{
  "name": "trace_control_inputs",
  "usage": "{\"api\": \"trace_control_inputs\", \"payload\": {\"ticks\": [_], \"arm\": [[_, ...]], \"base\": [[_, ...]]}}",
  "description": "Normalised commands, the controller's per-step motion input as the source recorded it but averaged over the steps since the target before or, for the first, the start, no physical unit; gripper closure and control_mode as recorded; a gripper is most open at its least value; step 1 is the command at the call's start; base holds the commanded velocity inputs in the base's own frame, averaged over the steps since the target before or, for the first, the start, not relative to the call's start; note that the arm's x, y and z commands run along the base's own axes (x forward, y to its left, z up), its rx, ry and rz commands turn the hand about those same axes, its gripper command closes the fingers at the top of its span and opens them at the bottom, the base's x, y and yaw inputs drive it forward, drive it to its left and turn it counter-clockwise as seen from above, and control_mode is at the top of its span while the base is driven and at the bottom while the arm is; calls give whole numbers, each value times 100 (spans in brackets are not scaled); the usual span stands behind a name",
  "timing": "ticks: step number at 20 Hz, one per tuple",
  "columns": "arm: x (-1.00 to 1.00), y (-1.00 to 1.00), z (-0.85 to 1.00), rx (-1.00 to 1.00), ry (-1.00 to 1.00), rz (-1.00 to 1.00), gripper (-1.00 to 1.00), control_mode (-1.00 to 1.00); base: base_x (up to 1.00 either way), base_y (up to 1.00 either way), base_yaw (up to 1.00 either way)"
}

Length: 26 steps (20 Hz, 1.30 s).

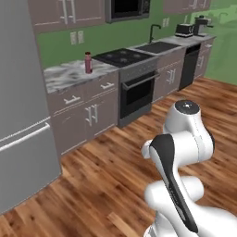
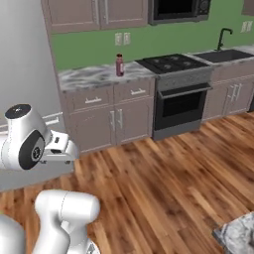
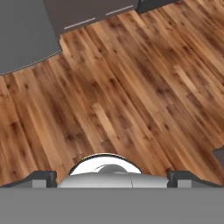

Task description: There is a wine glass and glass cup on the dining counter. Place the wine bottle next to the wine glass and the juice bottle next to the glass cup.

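Note:
The juice bottle (image 1: 88, 62) (image 2: 119, 65), small and dark red with a maroon cap, stands upright on the marbled wall counter (image 1: 65, 74) (image 2: 94, 75) left of the stove. My gripper (image 3: 112, 177) hangs open over bare wooden floor, far from the bottle, its two dark fingertips (image 3: 41, 176) wide apart with nothing between them. A marbled corner of the dining counter (image 2: 239, 237) pokes in at the lower right of the right base view. The wine bottle, the wine glass and the glass cup are out of view.
A grey fridge (image 1: 21, 115) stands at the left. Stove and oven (image 1: 134, 88) (image 2: 178, 94) sit right of the bottle, then a sink (image 1: 157, 46) (image 2: 225, 54). Brown cabinets (image 1: 85, 113) run below. Wooden floor (image 1: 106, 176) lies between me and the counter.

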Motion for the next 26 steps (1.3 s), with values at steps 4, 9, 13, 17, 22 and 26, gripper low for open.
{"api": "trace_control_inputs", "payload": {"ticks": [4, 9, 13, 17, 22, 26], "arm": [[0, 0, 0, 0, 0, 0, -100, 100], [0, 0, 0, 0, 0, 0, -100, 100], [0, 0, 0, 0, 0, 0, -100, 100], [0, 0, 0, 0, 0, 0, -100, 100], [0, 0, 0, 0, 0, 0, -100, 100], [0, 0, 0, 0, 0, 0, -100, 100]], "base": [[57, 11, -40], [59, 9, -37], [68, 4, -22], [72, 0, -16], [78, 0, -9], [91, 0, 0]]}}
